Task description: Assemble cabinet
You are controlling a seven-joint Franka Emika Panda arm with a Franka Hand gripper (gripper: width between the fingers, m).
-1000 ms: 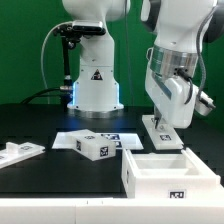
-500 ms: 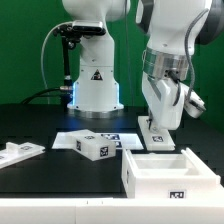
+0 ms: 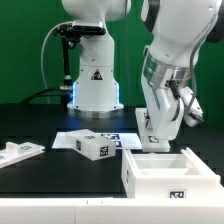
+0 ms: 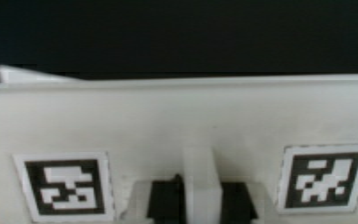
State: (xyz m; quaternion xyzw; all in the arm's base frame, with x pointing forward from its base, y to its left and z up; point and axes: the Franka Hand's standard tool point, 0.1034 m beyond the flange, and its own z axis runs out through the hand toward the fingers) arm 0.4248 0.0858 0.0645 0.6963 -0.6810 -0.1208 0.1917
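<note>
In the exterior view my gripper (image 3: pixel 160 124) hangs just behind the open compartmented box (image 3: pixel 170 176) of the cabinet, shut on a flat white tagged panel (image 3: pixel 150 134) held roughly flat behind the box's back rim. In the wrist view that panel (image 4: pixel 176 115) fills the picture, with a square tag on each side. A thin white rib of it stands pinched in my gripper (image 4: pixel 202 200), between the dark fingers (image 4: pixel 158 202). A small tagged block (image 3: pixel 95 147) lies on the table at the exterior view's left of the box.
The marker board (image 3: pixel 112 134) lies flat behind the small block. Another white part (image 3: pixel 16 152) rests at the exterior view's far left edge. The white robot base (image 3: pixel 95 75) with a triangle mark stands at the back, in front of a green wall.
My arm has carried the held panel toward the exterior view's left, by a little, staying behind the box's back rim, and the hand has tilted. The jaws stayed shut.
</note>
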